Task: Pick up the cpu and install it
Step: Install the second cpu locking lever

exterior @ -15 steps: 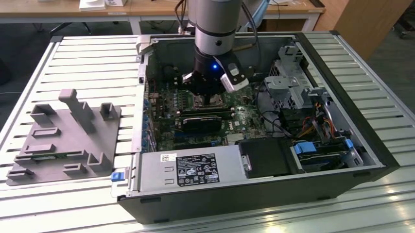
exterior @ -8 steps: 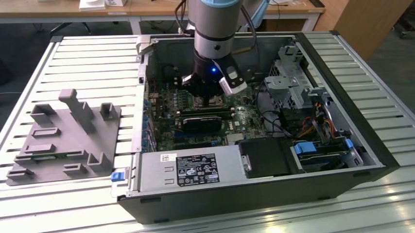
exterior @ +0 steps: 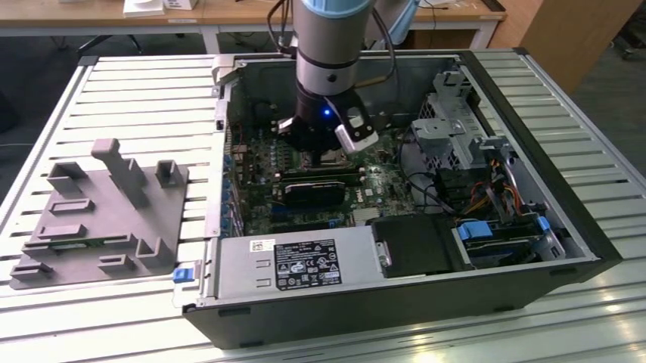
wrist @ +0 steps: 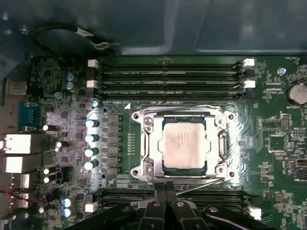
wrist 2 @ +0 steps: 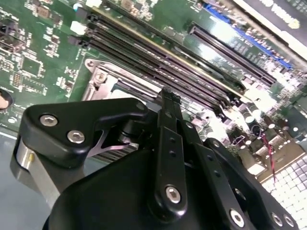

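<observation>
Sat already in the socket point(wrist: 184, 143): the cpu point(wrist: 184, 145), flat within the metal frame, apparently placed. Hovered just above the socket's edge: the gripper point(wrist: 165, 191), fingers point(wrist: 158, 191) pressed together, gripping nothing. Left undone, seemingly: latching the frame.

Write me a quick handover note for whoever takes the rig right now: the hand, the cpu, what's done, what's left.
Hand: inside the open computer case, low over the motherboard; its fingers look pressed together with nothing between them.
Cpu: lies flat in the socket in the first wrist view, pale metal top up, apart from the hand.
Grey fixture block: on the table at the exterior view's left, beside the case.
Done: the cpu appears placed in the socket.
Left: I can't tell whether it is fully seated or the socket is latched.
</observation>
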Available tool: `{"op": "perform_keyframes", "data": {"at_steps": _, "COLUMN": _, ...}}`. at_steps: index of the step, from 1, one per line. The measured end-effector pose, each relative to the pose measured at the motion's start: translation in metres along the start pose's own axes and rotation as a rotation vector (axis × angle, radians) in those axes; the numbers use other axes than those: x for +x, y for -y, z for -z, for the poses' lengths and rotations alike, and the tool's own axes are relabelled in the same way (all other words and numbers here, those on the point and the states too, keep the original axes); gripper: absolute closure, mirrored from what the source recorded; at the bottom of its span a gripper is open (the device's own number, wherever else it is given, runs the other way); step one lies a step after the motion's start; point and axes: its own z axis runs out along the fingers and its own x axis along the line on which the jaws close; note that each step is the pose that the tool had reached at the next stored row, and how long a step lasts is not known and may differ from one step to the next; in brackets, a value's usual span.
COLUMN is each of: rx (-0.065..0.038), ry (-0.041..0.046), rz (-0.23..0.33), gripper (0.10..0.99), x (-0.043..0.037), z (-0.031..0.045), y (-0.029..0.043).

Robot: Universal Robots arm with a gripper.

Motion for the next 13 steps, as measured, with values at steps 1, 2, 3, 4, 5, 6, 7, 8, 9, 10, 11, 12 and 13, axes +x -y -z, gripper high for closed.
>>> {"op": "perform_keyframes", "data": {"at_steps": 1, "rx": 0.0, "ry": 0.0, "rz": 0.0, "gripper": 0.98, "x": 0.0016, "z": -0.0002, "y": 0.0008}}
{"op": "perform_keyframes", "data": {"at_steps": 2, "rx": 0.0, "ry": 0.0, "rz": 0.0, "gripper": 0.98, "x": 0.003, "z": -0.0003, "y": 0.0016}}
{"op": "perform_keyframes", "data": {"at_steps": 3, "rx": 0.0, "ry": 0.0, "rz": 0.0, "gripper": 0.98, "x": 0.0044, "z": -0.0006, "y": 0.0022}}
{"op": "perform_keyframes", "data": {"at_steps": 4, "rx": -0.001, "ry": 0.0, "rz": 0.0, "gripper": 0.98, "x": 0.0051, "z": -0.0011, "y": 0.0026}}
{"op": "perform_keyframes", "data": {"at_steps": 5, "rx": -0.001, "ry": 0.0001, "rz": 0.0, "gripper": 0.98, "x": 0.0053, "z": -0.0021, "y": 0.0027}}
{"op": "perform_keyframes", "data": {"at_steps": 6, "rx": -0.001, "ry": 0.0, "rz": 0.0, "gripper": 0.98, "x": 0.0053, "z": -0.0035, "y": 0.0029}}
{"op": "perform_keyframes", "data": {"at_steps": 7, "rx": -0.001, "ry": 0.0, "rz": -0.001, "gripper": 0.98, "x": 0.0052, "z": -0.0051, "y": 0.0031}}
{"op": "perform_keyframes", "data": {"at_steps": 8, "rx": -0.001, "ry": 0.0001, "rz": -0.001, "gripper": 0.98, "x": 0.0052, "z": -0.0064, "y": 0.0033}}
{"op": "perform_keyframes", "data": {"at_steps": 9, "rx": -0.002, "ry": 0.0, "rz": -0.001, "gripper": 0.98, "x": 0.0052, "z": -0.0075, "y": 0.0035}}
{"op": "perform_keyframes", "data": {"at_steps": 10, "rx": -0.005, "ry": -0.0002, "rz": -0.001, "gripper": 0.98, "x": 0.0053, "z": -0.008, "y": 0.0039}}
{"op": "perform_keyframes", "data": {"at_steps": 11, "rx": -0.008, "ry": -0.0003, "rz": -0.001, "gripper": 0.98, "x": 0.0053, "z": -0.0082, "y": 0.0042}}
{"op": "perform_keyframes", "data": {"at_steps": 12, "rx": -0.013, "ry": -0.0002, "rz": 0.0, "gripper": 0.98, "x": 0.0054, "z": -0.0083, "y": 0.0047}}
{"op": "perform_keyframes", "data": {"at_steps": 13, "rx": -0.018, "ry": -0.0002, "rz": 0.0, "gripper": 0.98, "x": 0.0056, "z": -0.0082, "y": 0.0056}}
